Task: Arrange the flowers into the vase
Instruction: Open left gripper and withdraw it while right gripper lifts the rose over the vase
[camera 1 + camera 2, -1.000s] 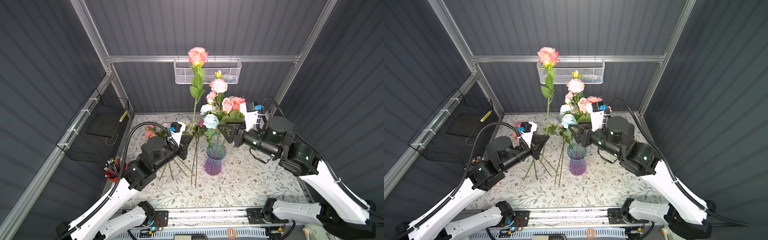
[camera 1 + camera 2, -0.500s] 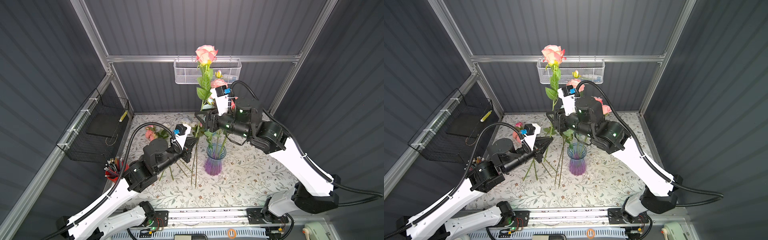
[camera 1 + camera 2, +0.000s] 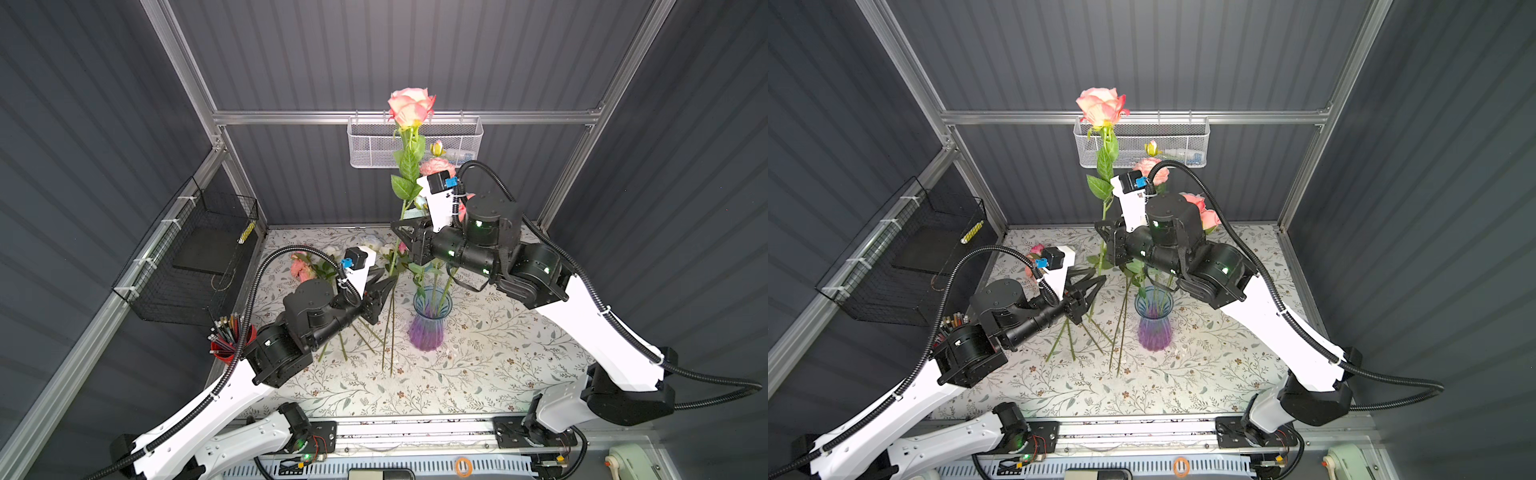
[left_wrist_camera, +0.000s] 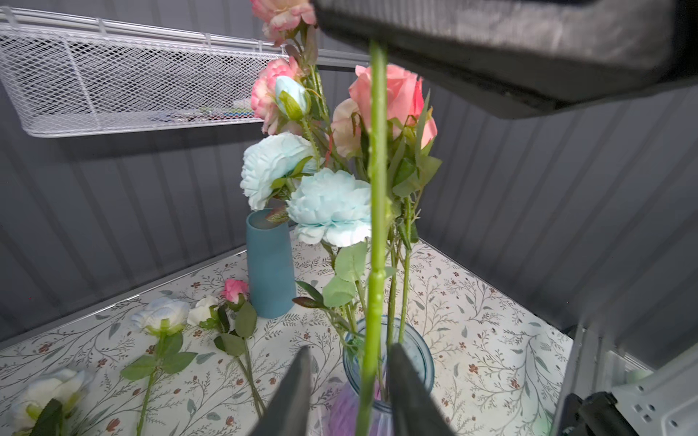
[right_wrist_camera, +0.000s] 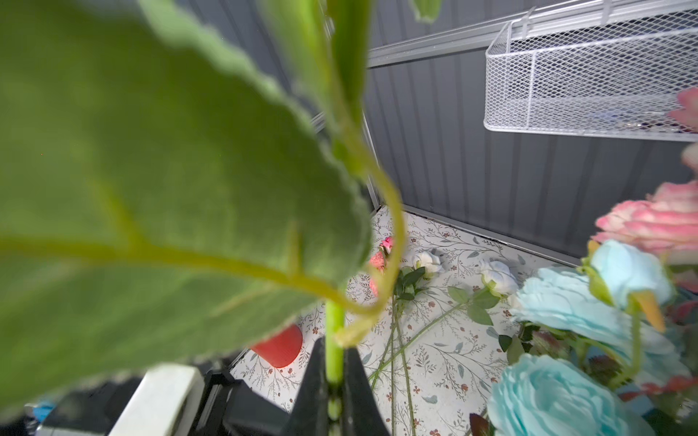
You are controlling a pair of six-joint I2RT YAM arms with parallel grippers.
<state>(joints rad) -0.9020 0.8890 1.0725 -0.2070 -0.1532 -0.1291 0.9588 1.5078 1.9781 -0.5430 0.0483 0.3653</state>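
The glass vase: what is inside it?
Green stems stand inside the glass vase, carrying pale blue blooms and pink roses above its rim. Their lower ends cannot be seen through the ribbed purple glass, and the stems overlap, so their number is unclear.

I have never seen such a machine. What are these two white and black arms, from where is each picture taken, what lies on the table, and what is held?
These are two robot arms at a table, each ending in a two-fingered gripper. Two pictures look down from two cameras above, in nearly the same view; the other two come from cameras on the arms' wrists. The right gripper is shut on the stem of a tall pink rose and holds it upright. The left gripper is open around the same stem, lower down. Beside that stem stands a glass vase holding pink and pale blue flowers. On the table lie loose flowers, near a blue vase. A red pencil cup stands by the left arm.
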